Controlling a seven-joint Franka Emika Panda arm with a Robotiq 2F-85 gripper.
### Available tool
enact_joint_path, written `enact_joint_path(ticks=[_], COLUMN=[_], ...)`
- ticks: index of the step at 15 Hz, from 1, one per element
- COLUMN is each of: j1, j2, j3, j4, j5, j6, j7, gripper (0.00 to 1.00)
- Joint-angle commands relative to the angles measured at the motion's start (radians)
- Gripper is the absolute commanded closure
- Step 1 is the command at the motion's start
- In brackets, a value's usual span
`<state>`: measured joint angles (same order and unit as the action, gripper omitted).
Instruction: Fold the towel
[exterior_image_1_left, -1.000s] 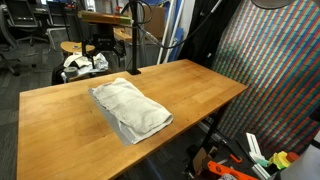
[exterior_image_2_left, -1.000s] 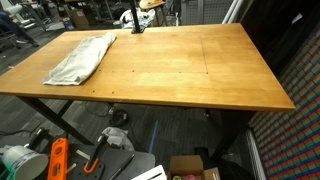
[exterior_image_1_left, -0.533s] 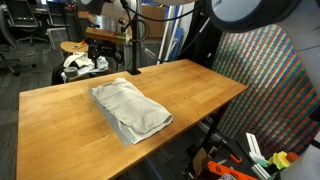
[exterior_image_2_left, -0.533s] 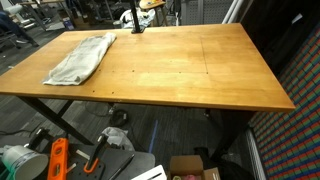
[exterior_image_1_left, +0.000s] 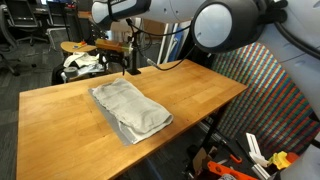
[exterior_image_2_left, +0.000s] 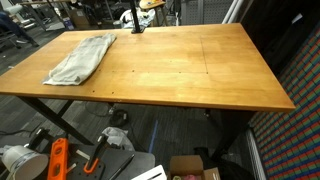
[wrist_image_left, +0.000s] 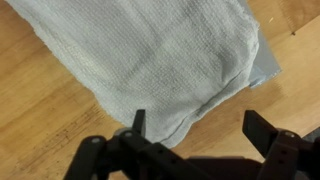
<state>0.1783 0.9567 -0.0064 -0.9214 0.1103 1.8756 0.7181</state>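
One wrinkled pale towel, lying flat at the far left of one wooden table in an exterior view, one tool above its edge, jaws wide apart, holding nothing

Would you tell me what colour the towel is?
The towel is plain pale grey-white, clearest in the wrist view.

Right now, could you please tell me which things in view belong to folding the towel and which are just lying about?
Belong to the job:
- towel, lying rumpled on the wooden table
- gripper, open above the towel

Just lying about:
- fabric bundle, behind the table
- orange tool, on a dark surface beside the table
- cardboard box, on the floor
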Motion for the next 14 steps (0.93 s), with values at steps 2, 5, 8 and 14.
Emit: enact_joint_path(ticks=[2,5,8,14], j1=[-0.002,-0.006,-0.009,-0.023], j2=[0.087,0.122,0.146,0.197], j3=[-0.014,-0.014,-0.011,-0.014], j4=[0.102,0.125,0.135,0.167], j5=[-0.007,-0.005,-0.001,0.004], j6=[0.001,-0.009,0.003,0.052], j7=[0.042,0.057,0.073,0.109], gripper=[0.00,0.00,0.00,0.00])
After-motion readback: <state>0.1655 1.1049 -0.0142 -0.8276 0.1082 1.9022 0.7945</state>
